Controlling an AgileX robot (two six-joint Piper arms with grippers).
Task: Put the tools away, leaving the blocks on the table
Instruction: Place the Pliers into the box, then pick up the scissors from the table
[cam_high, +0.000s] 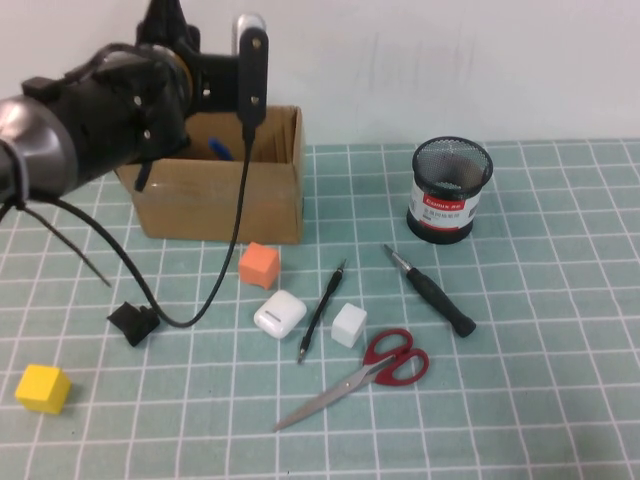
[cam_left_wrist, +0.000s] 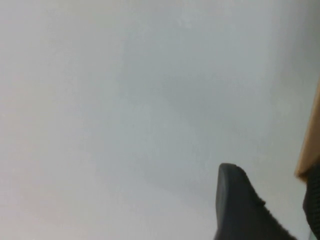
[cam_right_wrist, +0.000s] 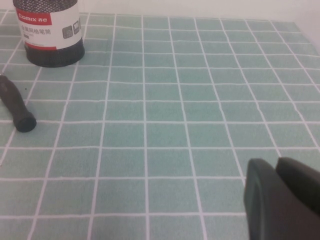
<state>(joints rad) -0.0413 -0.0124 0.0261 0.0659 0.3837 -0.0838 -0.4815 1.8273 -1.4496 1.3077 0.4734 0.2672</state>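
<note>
Green gridded bench (cam_high: 560, 400): scissors (cam_high: 370, 375), screwdriver (cam_high: 432, 292), pen (cam_high: 321, 310) at centre; cardboard box (cam_high: 215, 205) upper left. Left gripper (cam_high: 170, 25) at frame's upper left above box, part open. Right gripper (cam_right_wrist: 282, 200) near bench, shut.

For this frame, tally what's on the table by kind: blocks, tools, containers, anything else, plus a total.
Blocks: 3 – orange block, white block, yellow block
Tools: 3 – scissors, screwdriver, pen
Containers: 2 – cardboard box, mesh pen holder
Other: 2 – white earbud case, small black object
Total: 10
Left gripper is above the box; right gripper hovers over bare mat.
</note>
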